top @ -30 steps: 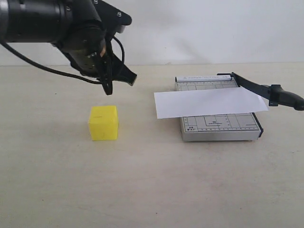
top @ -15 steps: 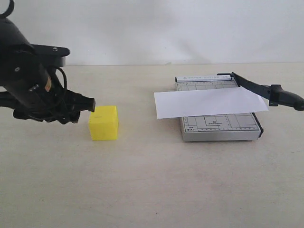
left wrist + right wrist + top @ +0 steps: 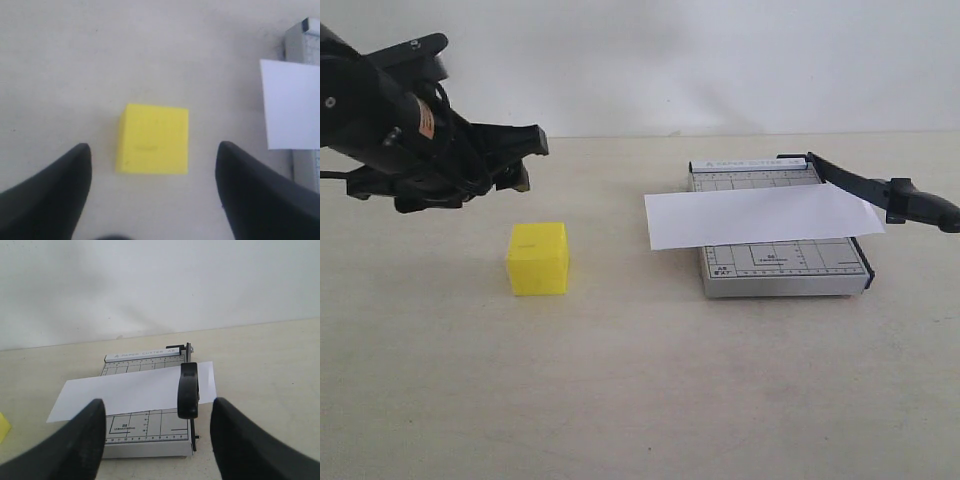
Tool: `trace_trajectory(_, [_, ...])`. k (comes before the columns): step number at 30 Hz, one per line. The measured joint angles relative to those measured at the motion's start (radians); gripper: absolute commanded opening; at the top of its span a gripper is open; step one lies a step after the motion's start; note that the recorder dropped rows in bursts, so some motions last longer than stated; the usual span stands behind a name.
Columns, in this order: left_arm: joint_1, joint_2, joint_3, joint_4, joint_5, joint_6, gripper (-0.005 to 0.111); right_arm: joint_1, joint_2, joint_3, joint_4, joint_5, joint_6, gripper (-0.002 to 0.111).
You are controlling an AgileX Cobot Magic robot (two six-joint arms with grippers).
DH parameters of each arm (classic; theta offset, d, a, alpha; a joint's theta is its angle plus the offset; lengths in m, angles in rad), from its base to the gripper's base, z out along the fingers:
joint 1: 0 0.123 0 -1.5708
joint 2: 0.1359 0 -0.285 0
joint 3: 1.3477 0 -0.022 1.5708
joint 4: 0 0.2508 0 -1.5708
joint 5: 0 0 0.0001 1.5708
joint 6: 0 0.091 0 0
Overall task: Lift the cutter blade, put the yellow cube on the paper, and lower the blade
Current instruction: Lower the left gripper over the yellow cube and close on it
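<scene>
The yellow cube rests on the table, well left of the cutter. My left gripper hovers above and to the left of it, open, its black fingers wide on either side of the cube without touching. The white paper lies across the grey cutter board. The cutter blade is tilted up from its hinge, its rounded handle off the board. My right gripper is open just in front of that handle, holding nothing; it is out of the exterior view.
A pale wall rises behind the beige table. A corner of the cube shows at the edge of the right wrist view. Bare tabletop lies between the cube and the board and along the front.
My left arm swung from over the cube down to its left side, then rose to above and to the left of it. Cube, paper and blade have not moved.
</scene>
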State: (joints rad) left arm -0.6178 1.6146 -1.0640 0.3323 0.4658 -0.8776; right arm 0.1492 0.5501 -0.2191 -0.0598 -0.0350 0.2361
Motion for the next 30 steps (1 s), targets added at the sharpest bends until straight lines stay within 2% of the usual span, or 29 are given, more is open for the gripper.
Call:
trace_trajectory(4, [0.0,0.022,-0.002,0.0,-0.06,0.0,0.077,0.0,0.0,0.0,0.0,0.0,0.0,0.058])
trace_trajectory(12, [0.0,0.066,-0.002,0.005,-0.139,-0.002,0.078,0.0,0.0,0.0,0.0,0.0,0.0,0.058])
trace_trajectory(16, [0.0,0.068,-0.002,0.063,-0.134,-0.002,0.079,0.0,0.0,0.0,0.0,0.0,0.0,0.058])
trace_trajectory(22, [0.0,0.114,-0.002,0.104,-0.132,-0.002,0.091,0.0,0.0,0.0,0.0,0.0,0.0,0.058])
trace_trajectory(30, [0.0,0.212,-0.002,0.106,-0.132,-0.017,0.091,0.0,0.0,0.0,0.0,0.0,0.0,0.058])
